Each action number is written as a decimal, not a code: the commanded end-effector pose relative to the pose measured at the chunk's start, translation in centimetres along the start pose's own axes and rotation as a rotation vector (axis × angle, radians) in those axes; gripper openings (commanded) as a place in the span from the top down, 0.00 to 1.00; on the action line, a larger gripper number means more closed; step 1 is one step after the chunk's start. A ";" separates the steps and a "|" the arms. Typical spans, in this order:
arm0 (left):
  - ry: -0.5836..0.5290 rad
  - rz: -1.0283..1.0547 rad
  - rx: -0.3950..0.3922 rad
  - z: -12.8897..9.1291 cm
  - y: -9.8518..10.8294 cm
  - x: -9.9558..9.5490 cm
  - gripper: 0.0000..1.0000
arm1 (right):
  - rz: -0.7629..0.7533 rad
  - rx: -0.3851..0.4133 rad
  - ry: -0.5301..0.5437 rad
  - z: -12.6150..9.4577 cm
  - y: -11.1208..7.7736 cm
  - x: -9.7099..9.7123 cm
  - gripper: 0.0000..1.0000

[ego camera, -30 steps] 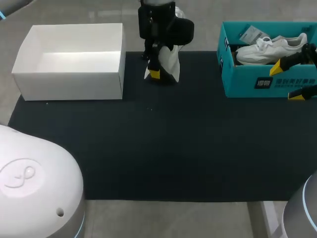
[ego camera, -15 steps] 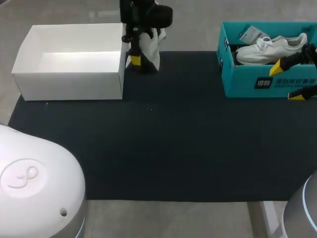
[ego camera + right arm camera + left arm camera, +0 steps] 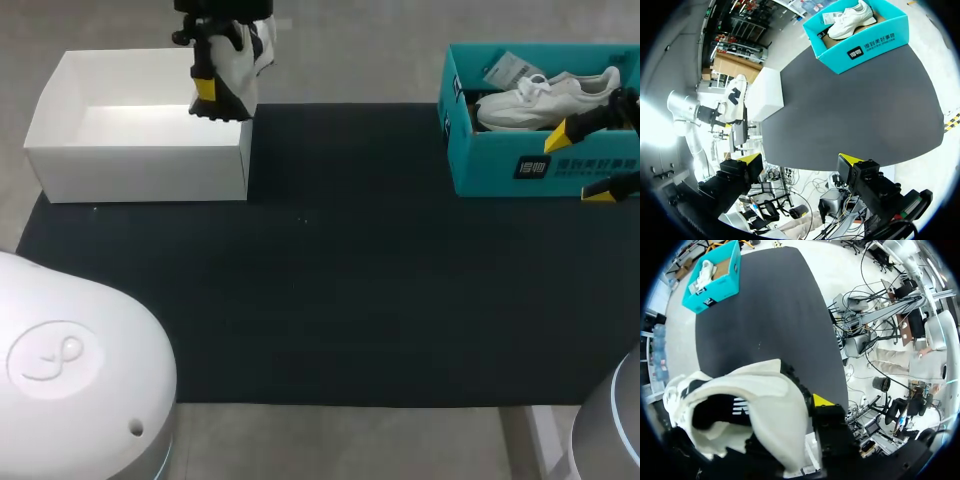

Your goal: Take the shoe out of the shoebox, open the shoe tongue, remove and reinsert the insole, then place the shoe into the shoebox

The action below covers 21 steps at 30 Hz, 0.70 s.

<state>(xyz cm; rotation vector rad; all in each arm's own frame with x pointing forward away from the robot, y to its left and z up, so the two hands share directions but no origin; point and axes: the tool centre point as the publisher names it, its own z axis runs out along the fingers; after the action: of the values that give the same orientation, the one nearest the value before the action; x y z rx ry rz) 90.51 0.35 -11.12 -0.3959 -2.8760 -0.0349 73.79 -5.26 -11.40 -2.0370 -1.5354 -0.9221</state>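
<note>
The sneaker point(image 3: 232, 75), white with black markings, hung toe-down in the left tool point(image 3: 215, 85), whose fingers were clamped on it from two sides; in the left wrist view the sneaker point(image 3: 740, 410) filled that tool point(image 3: 805, 415). It hung above the rear right corner of the open white shoebox point(image 3: 60, 150), over the box's right wall. That shoebox stood at the rear left corner of the dark mat point(image 3: 330, 280) on the worktop point(image 3: 330, 440). Well apart at rear right stood the teal shoebox point(image 3: 500, 165), which held a second sneaker point(image 3: 545, 95). The right tool point(image 3: 585, 162) hung spread wide and empty beside the teal shoebox's front right end. Counted: two sneakers, two shoeboxes, two tools.
</note>
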 end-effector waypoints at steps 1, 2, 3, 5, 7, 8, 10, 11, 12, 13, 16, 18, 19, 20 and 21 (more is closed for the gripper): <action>-0.010 0.001 0.005 0.4 4.4 -0.4 1.00 | 0.002 0.001 -0.003 0.1 0.1 0.1 0.00; -0.021 0.013 -0.010 0.6 5.2 -0.6 1.00 | 0.002 0.001 -0.003 0.1 0.1 0.1 0.00; -0.016 0.028 -0.006 0.8 6.1 -0.7 1.00 | 0.002 0.001 -0.003 0.1 0.1 0.1 0.00; -0.015 0.031 0.006 1.0 7.9 -1.1 1.00 | 0.002 0.001 -0.003 0.1 0.1 0.1 0.00; -0.030 0.027 -0.013 1.2 9.5 -1.1 1.00 | 0.002 0.001 -0.003 0.1 0.1 0.1 0.00; -0.034 0.028 -0.015 1.2 10.2 -1.1 1.00 | 0.002 0.001 -0.003 0.1 0.1 0.1 0.00; -0.035 0.025 -0.007 1.2 11.7 -1.2 1.00 | 0.002 0.001 -0.003 0.1 0.1 0.1 0.00; -0.038 0.015 -0.008 1.2 12.4 -1.3 1.00 | 0.002 0.001 -0.003 0.1 0.1 0.1 0.00; -0.041 -0.006 -0.011 1.3 13.1 -1.5 1.00 | 0.002 0.001 -0.003 0.1 0.1 0.1 0.00; -0.045 -0.019 -0.017 1.3 13.8 -1.8 1.00 | 0.002 0.001 -0.003 0.1 0.1 0.1 0.00; -0.045 -0.015 -0.009 1.3 15.9 -2.3 1.00 | 0.002 0.001 -0.003 0.1 0.1 0.1 0.00; -0.054 0.014 -0.018 1.4 17.4 -2.6 1.00 | 0.002 0.001 -0.003 0.1 0.1 0.1 0.00; -0.043 0.012 -0.004 1.5 17.9 -2.7 1.00 | 0.002 0.001 -0.003 0.1 0.1 0.1 0.00; -0.043 0.027 -0.009 1.7 18.5 -2.7 1.00 | 0.002 0.001 -0.003 0.1 0.1 0.1 0.00; -0.042 0.018 -0.008 1.9 19.1 -2.9 1.00 | 0.002 0.001 -0.003 0.1 0.1 0.1 0.00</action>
<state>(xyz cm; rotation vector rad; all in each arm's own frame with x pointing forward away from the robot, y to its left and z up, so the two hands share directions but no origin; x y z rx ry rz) 97.06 16.08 -13.48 -0.4338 -2.9188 -0.0655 73.79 -5.26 -11.40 -2.0372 -1.5353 -0.9220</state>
